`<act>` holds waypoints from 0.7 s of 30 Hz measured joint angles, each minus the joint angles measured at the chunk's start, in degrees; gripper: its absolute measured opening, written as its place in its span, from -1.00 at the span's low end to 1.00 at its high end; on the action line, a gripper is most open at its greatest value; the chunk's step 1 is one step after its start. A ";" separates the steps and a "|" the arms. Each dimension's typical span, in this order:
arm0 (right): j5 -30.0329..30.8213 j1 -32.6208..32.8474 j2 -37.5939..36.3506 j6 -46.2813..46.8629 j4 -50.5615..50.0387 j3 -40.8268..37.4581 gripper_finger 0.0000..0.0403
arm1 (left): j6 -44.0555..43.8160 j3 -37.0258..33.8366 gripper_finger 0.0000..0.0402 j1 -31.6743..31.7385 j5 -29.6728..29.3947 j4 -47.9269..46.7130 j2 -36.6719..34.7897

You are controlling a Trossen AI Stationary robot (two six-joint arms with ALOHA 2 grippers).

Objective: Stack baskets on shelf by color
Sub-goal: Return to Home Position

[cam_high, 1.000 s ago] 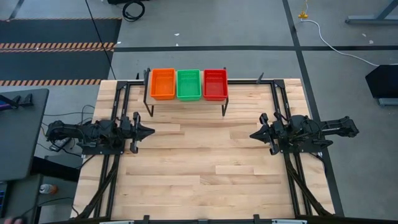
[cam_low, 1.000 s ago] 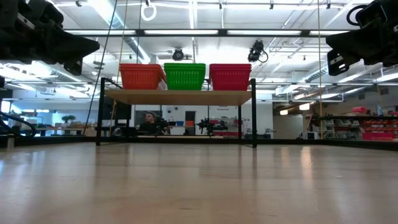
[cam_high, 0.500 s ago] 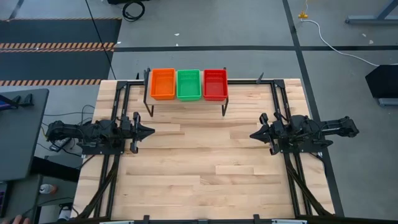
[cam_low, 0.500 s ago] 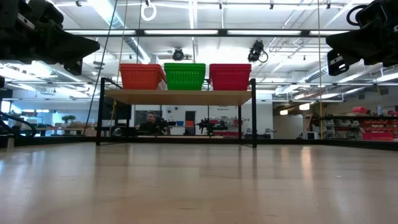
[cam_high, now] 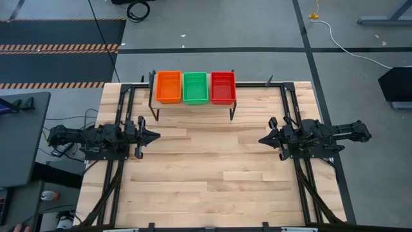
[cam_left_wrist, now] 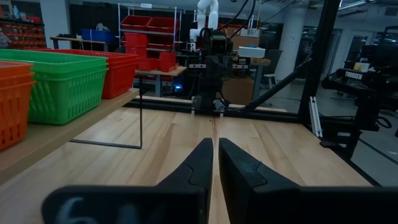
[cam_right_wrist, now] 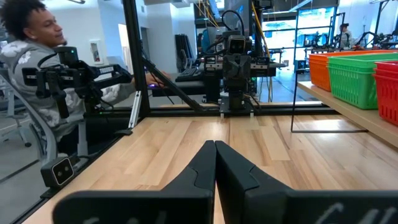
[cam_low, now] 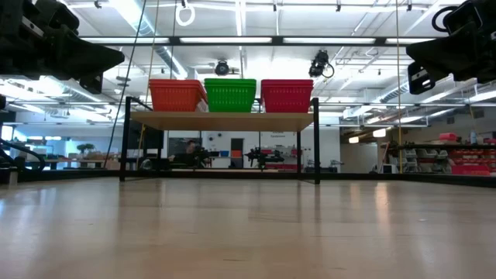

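Hardly anything changed since a second ago: both arms and every basket in the same places, only the person [cam_low: 189,147] far behind the shelf [cam_low: 225,121] in the low view shifted a touch.

Parked over the left edge of the worktop [cam_high: 212,174]: left tool [cam_high: 156,136], held clear above the wood and pointing right toward the middle. Fingers [cam_left_wrist: 202,158] pressed together with just a thin slit between them, pinching nothing.

Parked over the right edge, level with it and facing back at it: right tool [cam_high: 261,139], also raised off the wood. Fingers [cam_right_wrist: 205,158] closed tip to tip, likewise empty.

Standing at the far edge of the worktop, a little left of centre: the shelf on its thin black legs. Lined up along its plank, side by side and touching or nearly so: orange baskets [cam_high: 168,86] at the left, green baskets [cam_high: 196,87] in the middle, red baskets [cam_high: 223,87] at the right. Each colour nested into one pile; number of layers not countable from above. Both tools well apart from the shelf, nearer than it.

Seated beyond the worktop in the right wrist view: a person in a grey patterned top.
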 joint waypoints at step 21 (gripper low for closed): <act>-0.02 0.00 0.00 0.00 0.00 0.00 -0.94 | 0.00 0.00 -0.84 0.00 0.02 0.00 0.00</act>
